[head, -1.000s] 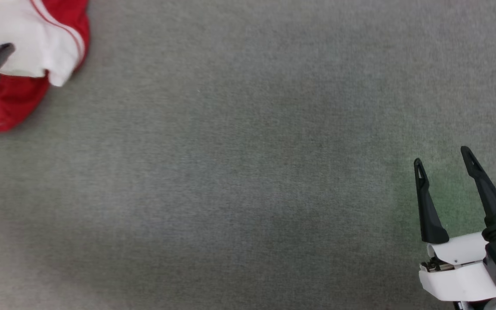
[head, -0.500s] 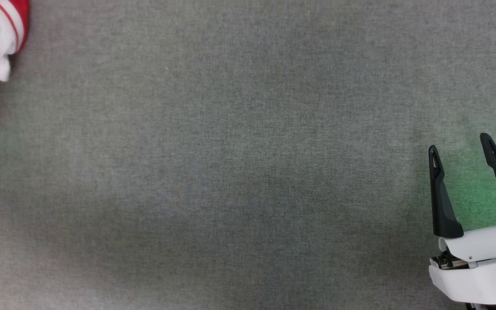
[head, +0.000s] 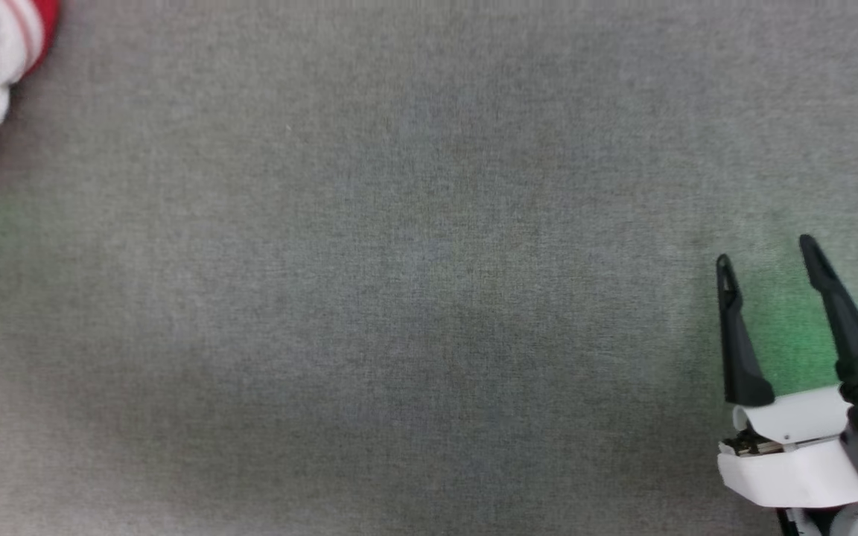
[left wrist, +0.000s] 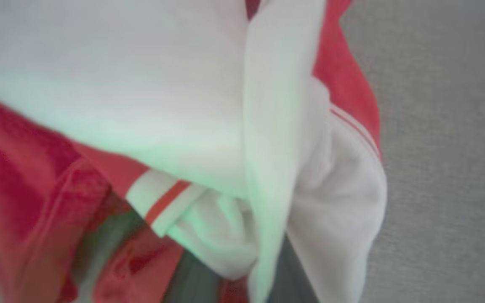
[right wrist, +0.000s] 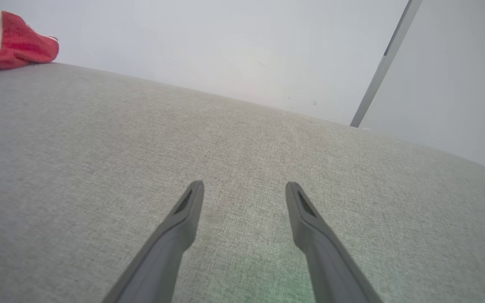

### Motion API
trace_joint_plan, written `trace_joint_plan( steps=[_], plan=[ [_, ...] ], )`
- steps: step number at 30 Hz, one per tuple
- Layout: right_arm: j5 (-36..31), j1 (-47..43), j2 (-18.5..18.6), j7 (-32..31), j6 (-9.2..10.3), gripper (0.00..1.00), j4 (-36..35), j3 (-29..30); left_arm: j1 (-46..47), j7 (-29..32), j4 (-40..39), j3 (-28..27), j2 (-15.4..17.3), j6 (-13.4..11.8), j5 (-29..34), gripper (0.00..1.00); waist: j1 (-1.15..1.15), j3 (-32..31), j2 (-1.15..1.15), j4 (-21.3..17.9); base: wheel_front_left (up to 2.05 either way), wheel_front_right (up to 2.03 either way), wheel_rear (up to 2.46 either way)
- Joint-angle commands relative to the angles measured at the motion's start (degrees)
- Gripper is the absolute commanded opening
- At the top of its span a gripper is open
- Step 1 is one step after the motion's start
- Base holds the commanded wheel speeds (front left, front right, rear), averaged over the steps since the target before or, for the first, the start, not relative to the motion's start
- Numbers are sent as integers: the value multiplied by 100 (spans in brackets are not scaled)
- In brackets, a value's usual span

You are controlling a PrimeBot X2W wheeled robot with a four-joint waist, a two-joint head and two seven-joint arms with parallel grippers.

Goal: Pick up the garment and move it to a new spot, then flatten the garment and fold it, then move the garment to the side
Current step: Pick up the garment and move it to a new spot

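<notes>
- The garment (head: 8, 30), a red jersey with white sleeves and striped trim, lies bunched at the far left corner of the head view, on the grey fabric-covered worktop (head: 399, 260).
- In the right wrist view the garment (right wrist: 19, 46) sits as a low red heap at the worktop's far edge, in front of a pale wall (right wrist: 225, 42).
- In the left wrist view, crumpled red and white folds of the garment (left wrist: 183, 105) lie close up and blurred.
- The left tool (left wrist: 242, 256) is buried in those folds; only dark patches of it show at the bottom edge, and it is clenched on the cloth.
- The right tool (head: 766, 253) is at the lower right, well apart from the garment, over bare worktop; it is released, its two dark fingers (right wrist: 183, 219) spread with nothing between them.
- A green glow falls on the worktop beside it.
</notes>
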State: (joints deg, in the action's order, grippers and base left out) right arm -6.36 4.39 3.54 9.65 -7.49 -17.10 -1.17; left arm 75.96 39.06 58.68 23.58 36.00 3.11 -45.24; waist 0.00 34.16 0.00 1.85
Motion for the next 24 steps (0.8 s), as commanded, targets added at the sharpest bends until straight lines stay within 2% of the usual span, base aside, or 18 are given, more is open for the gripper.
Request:
trace_joint_plan(
  steps=[1, 7, 17, 24],
  plan=[
    [58, 83, -20, 62, 0, 100, 132, -47, 172, -191, -28, -1, 4, 74, 37, 0, 0, -393, 0, 12, 0, 0, 0],
    [196, 60, -60, 239, 0, 100, 607, -142, 509, -515, -78, 118, 69, 147, 209, 0, 0, -1090, 0, 22, 0, 0, 0],
    [591, -137, -70, 444, 0, 100, 1232, -320, 916, -1065, -529, 336, -102, 171, 500, 0, 0, -2195, 0, 156, 0, 0, 0],
    [656, -206, -70, 509, 0, 100, 1454, 7, 225, -1281, -1124, 302, -265, 303, 174, 0, 0, -2680, 0, 177, 0, 0, 0]
  ],
)
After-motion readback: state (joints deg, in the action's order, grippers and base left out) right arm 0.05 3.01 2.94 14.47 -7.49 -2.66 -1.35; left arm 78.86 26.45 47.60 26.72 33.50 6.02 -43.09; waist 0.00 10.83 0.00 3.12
